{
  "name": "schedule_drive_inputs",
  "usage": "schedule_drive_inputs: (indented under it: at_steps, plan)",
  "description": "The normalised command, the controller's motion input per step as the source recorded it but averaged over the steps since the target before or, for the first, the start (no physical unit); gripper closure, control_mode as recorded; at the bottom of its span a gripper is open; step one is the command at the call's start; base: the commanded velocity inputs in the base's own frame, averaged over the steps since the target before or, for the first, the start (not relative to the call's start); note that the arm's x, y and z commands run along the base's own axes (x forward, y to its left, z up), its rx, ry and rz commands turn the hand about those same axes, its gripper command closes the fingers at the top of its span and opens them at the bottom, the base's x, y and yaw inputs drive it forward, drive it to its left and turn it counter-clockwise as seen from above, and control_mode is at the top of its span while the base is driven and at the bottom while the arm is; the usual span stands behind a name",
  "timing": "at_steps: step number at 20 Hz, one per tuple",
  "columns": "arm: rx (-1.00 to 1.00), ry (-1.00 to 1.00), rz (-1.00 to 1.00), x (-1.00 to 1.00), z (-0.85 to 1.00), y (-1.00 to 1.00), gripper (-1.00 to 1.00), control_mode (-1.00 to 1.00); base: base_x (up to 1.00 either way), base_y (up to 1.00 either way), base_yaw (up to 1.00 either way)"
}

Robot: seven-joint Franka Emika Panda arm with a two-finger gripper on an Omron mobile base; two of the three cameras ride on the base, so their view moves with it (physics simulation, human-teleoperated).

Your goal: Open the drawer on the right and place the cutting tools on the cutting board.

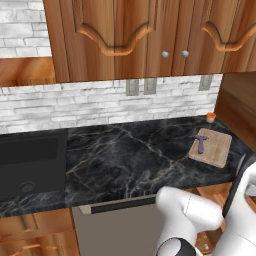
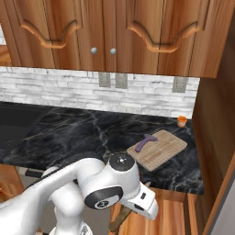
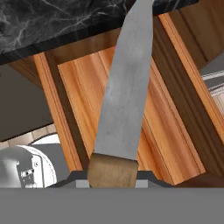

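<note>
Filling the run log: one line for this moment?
drawer: open | gripper: shut on knife, above drawer | purple T-shaped tool: on cutting board

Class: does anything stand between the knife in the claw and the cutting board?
Only the counter edge above the drawer, which the knife must clear. A purple tool occupies part of the cutting board; the rest is bare.

I see a counter (image 1: pixel 125 155) of glossy black marble with pale veins. On its right the cutting board (image 1: pixel 214 149) is light matt wood with faint grain; the tool (image 1: pixel 200 143) on it has a purple handle. The wall (image 1: pixel 75 105) behind is rough white brick. Near me, the knife (image 3: pixel 124 94) has a dull grey metal blade and brown wooden handle, over the drawer (image 3: pixel 131 113) of smooth orange wood.
</note>
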Motion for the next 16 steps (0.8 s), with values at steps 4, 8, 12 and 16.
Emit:
schedule_drive_inputs:
  at_steps: [4,8,12,16]
  plan:
    - [0.0,-0.04,-0.12,0.34,0.88,0.2,1.0,-1.0,0.0,0.0,0.0]
    - [0.0,-0.03,-0.09,0.58,0.66,0.05,1.0,-1.0,0.0,0.0,0.0]
    - [0.0,-0.07,-0.07,0.71,0.47,0.0,1.0,-1.0,0.0,0.0,0.0]
    - [0.0,-0.01,0.0,0.04,0.03,0.0,1.0,-1.0,0.0,0.0,0.0]
